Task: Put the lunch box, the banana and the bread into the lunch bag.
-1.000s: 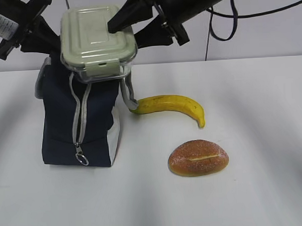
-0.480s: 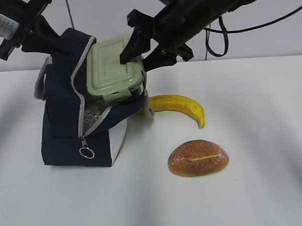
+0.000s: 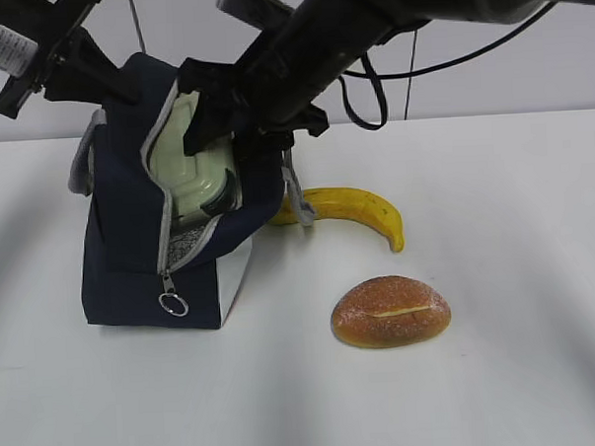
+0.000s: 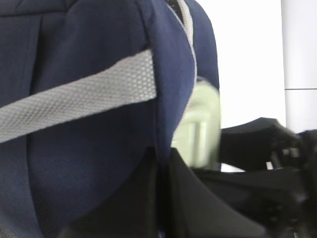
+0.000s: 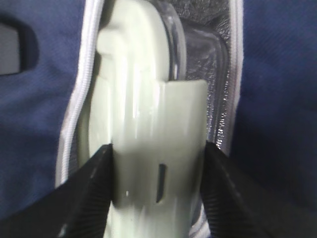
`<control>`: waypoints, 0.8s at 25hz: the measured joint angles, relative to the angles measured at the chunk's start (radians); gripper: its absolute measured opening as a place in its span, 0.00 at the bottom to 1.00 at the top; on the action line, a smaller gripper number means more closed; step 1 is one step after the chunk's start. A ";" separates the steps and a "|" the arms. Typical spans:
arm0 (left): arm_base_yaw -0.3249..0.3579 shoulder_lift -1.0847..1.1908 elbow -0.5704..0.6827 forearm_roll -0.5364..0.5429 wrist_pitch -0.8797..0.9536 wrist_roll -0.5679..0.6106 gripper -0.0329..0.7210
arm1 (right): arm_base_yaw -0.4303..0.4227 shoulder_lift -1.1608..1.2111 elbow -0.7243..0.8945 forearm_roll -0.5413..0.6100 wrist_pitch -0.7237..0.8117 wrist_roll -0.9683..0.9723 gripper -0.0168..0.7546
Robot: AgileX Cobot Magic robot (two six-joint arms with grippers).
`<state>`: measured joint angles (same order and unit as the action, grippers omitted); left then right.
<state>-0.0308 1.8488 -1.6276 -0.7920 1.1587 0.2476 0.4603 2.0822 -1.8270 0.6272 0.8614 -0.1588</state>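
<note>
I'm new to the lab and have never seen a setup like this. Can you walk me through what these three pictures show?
It is a robot with two black arms, each ending in a pincer. The wide picture is from a camera facing the white table. The other two come from cameras on the wrists. The left pincer holds the navy lunch bag by its top edge, keeping it open. The right pincer grips the green-lidded lunch box, tilted on edge and partly inside the bag's opening. Its close-up shows both fingers against the lid's sides. A banana and a bread bun lie on the table beside the bag.
</note>
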 joint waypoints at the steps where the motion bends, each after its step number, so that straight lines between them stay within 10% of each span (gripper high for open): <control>1: 0.000 0.000 0.000 -0.002 0.000 0.000 0.04 | 0.009 0.018 -0.012 -0.002 0.000 0.008 0.52; 20: 0.000 0.001 0.000 0.023 -0.003 -0.001 0.04 | 0.084 0.237 -0.126 -0.026 -0.072 0.046 0.54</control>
<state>-0.0308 1.8499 -1.6276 -0.7690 1.1555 0.2467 0.5446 2.3194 -1.9527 0.6007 0.7891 -0.1132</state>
